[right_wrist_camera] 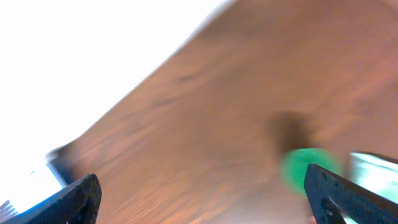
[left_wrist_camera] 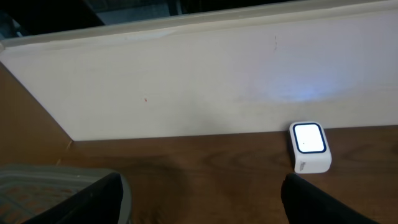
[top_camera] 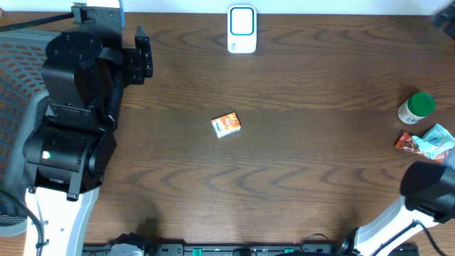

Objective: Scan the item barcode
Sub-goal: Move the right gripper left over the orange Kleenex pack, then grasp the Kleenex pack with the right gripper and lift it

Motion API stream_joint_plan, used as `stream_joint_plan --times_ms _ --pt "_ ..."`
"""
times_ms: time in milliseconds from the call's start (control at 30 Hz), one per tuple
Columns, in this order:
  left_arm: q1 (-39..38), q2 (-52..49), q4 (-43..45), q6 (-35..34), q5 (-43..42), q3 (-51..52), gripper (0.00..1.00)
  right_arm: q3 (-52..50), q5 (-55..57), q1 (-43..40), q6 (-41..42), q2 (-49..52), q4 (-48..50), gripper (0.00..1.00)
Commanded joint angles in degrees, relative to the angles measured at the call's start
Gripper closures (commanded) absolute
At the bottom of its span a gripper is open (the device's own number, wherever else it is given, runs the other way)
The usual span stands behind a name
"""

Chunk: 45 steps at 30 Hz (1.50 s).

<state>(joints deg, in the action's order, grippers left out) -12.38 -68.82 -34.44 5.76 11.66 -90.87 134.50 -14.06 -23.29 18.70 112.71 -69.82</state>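
Overhead showed the orange box [top_camera: 227,125] on the counter [top_camera: 320,178], well apart from your left claw [left_wrist_camera: 205,202], wide and empty before the scanner [left_wrist_camera: 309,146]. Your right claw [right_wrist_camera: 208,196], also wide, could have knocked the green-capped bottle [right_wrist_camera: 303,167] just ahead if swung carelessly.

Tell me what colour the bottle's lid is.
The lid is green, clearest in the overhead view.

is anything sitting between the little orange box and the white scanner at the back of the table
Nothing visible. Bare brown wooden table lies between the small orange and white box and the white scanner with the lit blue window. The green-lidded bottle and the snack packets sit far off to the side.
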Motion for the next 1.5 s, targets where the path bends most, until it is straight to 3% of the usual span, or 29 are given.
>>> stream_joint_plan --times_ms 0,233,267,400,433,500,767,1033,1367,1467 --pt "0.20 0.66 0.48 -0.92 -0.74 0.44 0.18 -3.06 -10.14 9.01 -3.96 3.02 -2.60 0.01" --pt "0.22 0.66 0.92 -0.92 -0.74 0.44 0.18 -14.40 -4.15 29.27 -8.92 5.88 -0.96 0.01" --pt "0.22 0.66 0.92 -0.92 -0.74 0.44 0.18 -16.22 -4.11 31.74 -8.94 6.32 0.46 0.06" --pt "0.22 0.66 0.92 -0.92 -0.74 0.46 0.18 -23.19 -4.02 42.01 -8.90 8.26 11.30 0.60" --pt "0.22 0.66 0.92 -0.92 -0.74 0.44 0.18 -24.30 -3.98 43.89 -8.90 8.59 14.05 0.70" --pt "0.22 0.66 0.92 -0.92 -0.74 0.44 0.18 -27.43 -1.81 50.07 -5.62 10.78 23.17 0.81" --pt "0.22 0.66 0.90 -0.90 -0.72 0.46 0.18 -28.50 0.68 60.43 -2.40 19.74 30.47 0.78" --pt "0.22 0.66 0.87 -0.90 -0.72 0.46 0.18 -28.50 0.70 61.90 -2.40 23.08 28.02 0.87" --pt "0.22 0.66 0.68 -0.90 -0.72 0.46 0.18 -28.48 1.20 61.79 -1.68 23.04 11.15 0.99" --pt "0.22 0.66 0.68 -0.87 -0.72 0.46 0.18 -28.46 6.21 61.51 -2.25 22.91 4.11 0.99"
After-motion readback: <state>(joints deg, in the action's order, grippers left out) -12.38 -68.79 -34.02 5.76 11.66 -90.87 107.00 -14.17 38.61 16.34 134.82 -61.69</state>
